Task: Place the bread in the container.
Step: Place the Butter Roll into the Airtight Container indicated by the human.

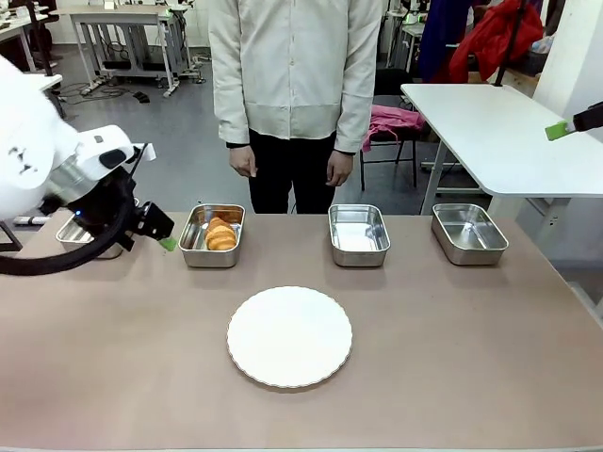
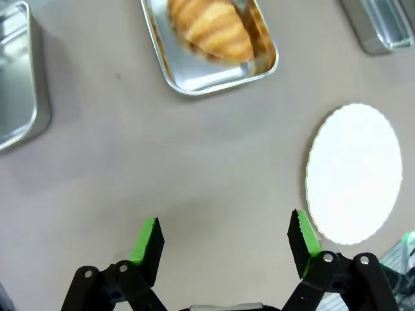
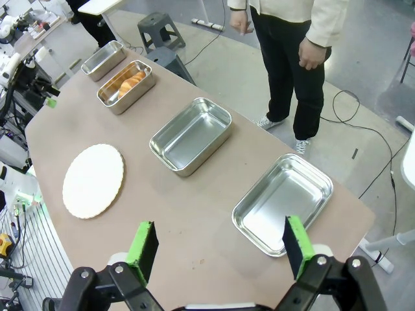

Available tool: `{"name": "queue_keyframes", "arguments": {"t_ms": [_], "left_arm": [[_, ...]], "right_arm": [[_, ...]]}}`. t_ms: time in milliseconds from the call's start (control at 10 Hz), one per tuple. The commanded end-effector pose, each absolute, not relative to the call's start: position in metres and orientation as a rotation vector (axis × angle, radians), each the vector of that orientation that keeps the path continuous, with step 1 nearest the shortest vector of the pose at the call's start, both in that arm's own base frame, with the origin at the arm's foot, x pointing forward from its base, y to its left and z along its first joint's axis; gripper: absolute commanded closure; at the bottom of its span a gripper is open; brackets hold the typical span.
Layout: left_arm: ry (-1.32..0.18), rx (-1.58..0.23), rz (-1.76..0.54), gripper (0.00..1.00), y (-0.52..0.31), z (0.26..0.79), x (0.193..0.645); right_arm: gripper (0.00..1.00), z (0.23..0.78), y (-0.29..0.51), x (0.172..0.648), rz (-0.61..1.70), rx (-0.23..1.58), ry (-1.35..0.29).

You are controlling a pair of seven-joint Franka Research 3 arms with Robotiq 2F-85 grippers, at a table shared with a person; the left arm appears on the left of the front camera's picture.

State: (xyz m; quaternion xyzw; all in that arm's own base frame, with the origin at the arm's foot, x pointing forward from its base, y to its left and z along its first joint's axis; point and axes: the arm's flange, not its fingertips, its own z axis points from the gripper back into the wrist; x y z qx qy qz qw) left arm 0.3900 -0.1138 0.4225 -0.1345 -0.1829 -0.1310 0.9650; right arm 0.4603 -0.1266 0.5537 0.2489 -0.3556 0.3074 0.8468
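Note:
The golden-brown croissant [image 1: 220, 234] lies inside the second steel container from the left [image 1: 209, 258]. Just left of that container, my left gripper [image 1: 162, 235] hangs low over the table. The left wrist view has its green-padded fingers open [image 2: 225, 240] above bare tabletop, with the croissant [image 2: 211, 29] in its container [image 2: 207, 71] further ahead. My right gripper [image 1: 558, 131] is raised high at the far right, away from the table. In its own view it is open [image 3: 220, 245], holds nothing, and looks down on the whole row, with the croissant [image 3: 126, 84] far off.
Three more steel pans stand in the row: far left [image 1: 75, 235] partly behind my arm, centre [image 1: 358, 252], right [image 1: 468, 250]. A round white plate [image 1: 289, 336] lies mid-table. A person [image 1: 294, 85] stands at the far edge with hands down.

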Motion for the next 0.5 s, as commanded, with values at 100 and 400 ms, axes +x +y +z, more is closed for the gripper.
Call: {"name": "queue_keyframes", "arguments": {"t_ms": [100, 400], "left_arm": [[-0.270, -0.230, -0.316, 0.04, -0.113, 0.410, 0.389], [-0.368, -0.270, -0.276, 0.04, -0.115, 0.422, 0.387]], "right_arm": [[0.00, 0.556, -0.126, 0.460, 0.659, 0.526, -0.756], [0.00, 0.556, -0.126, 0.460, 0.659, 0.526, -0.756]]}}
